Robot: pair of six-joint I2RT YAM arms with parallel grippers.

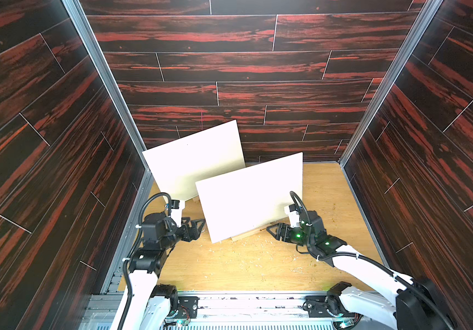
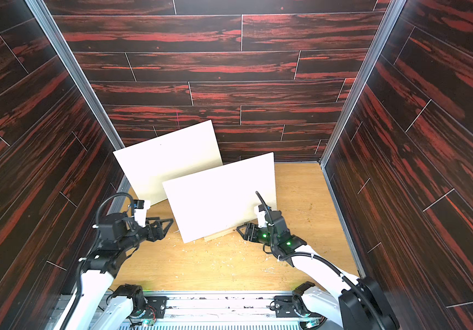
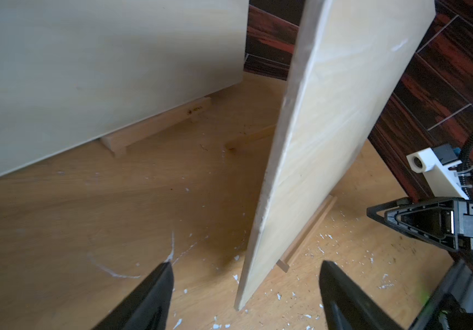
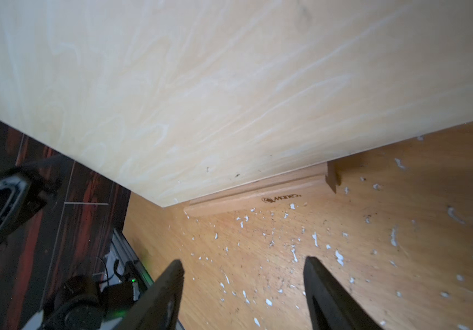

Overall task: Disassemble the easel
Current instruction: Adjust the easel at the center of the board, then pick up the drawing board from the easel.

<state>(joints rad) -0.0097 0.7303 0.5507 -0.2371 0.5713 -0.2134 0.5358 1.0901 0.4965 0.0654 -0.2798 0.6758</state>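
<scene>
The easel stands as two pale boards, each upright in a grooved wooden base strip. The near board (image 1: 249,197) (image 4: 201,85) sits in its strip (image 1: 244,235) (image 4: 258,194). The far board (image 1: 195,163) (image 3: 86,71) leans near the back left corner on its strip (image 3: 155,123). My left gripper (image 1: 201,225) (image 3: 246,265) is open just left of the near board's lower left corner (image 3: 241,303), not touching it. My right gripper (image 1: 271,228) (image 4: 244,261) is open and empty, low by the near board's lower right end.
The wooden floor (image 1: 258,265) is strewn with pale chips. Dark red plank walls (image 1: 58,171) close in on the left, back and right. A metal rail (image 1: 244,297) runs along the front, where both arms are mounted.
</scene>
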